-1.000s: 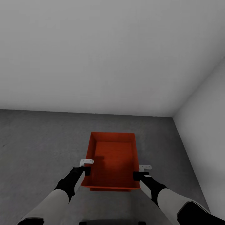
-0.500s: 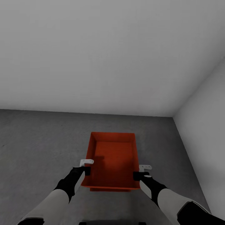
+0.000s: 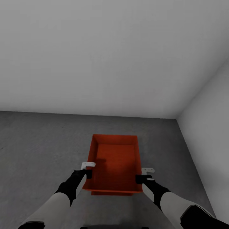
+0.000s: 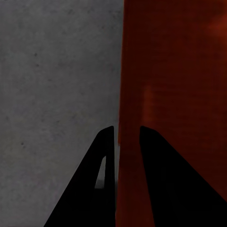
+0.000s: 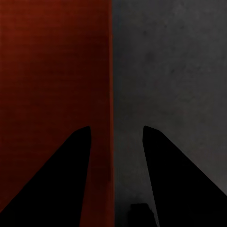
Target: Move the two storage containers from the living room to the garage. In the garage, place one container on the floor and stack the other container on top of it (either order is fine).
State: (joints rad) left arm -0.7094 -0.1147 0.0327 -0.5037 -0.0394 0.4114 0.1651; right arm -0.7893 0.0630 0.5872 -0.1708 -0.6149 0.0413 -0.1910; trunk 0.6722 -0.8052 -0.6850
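In the garage, one orange-red storage container (image 3: 116, 165) sits open side up over the grey concrete floor (image 3: 38, 143), close in front of me. My left gripper (image 3: 88, 170) is at its left wall. In the left wrist view the left gripper (image 4: 126, 135) has its fingers nearly together, pinching the container (image 4: 175, 94) wall. My right gripper (image 3: 144, 175) is at the right wall. In the right wrist view the right gripper (image 5: 116, 130) straddles the container (image 5: 52, 71) rim with its fingers wide apart. I cannot tell whether the container rests on the floor.
A plain white wall (image 3: 95, 57) stands behind the container. A second white wall (image 3: 210, 111) closes the right side, forming a corner at the far right. Bare concrete extends to the left of the container.
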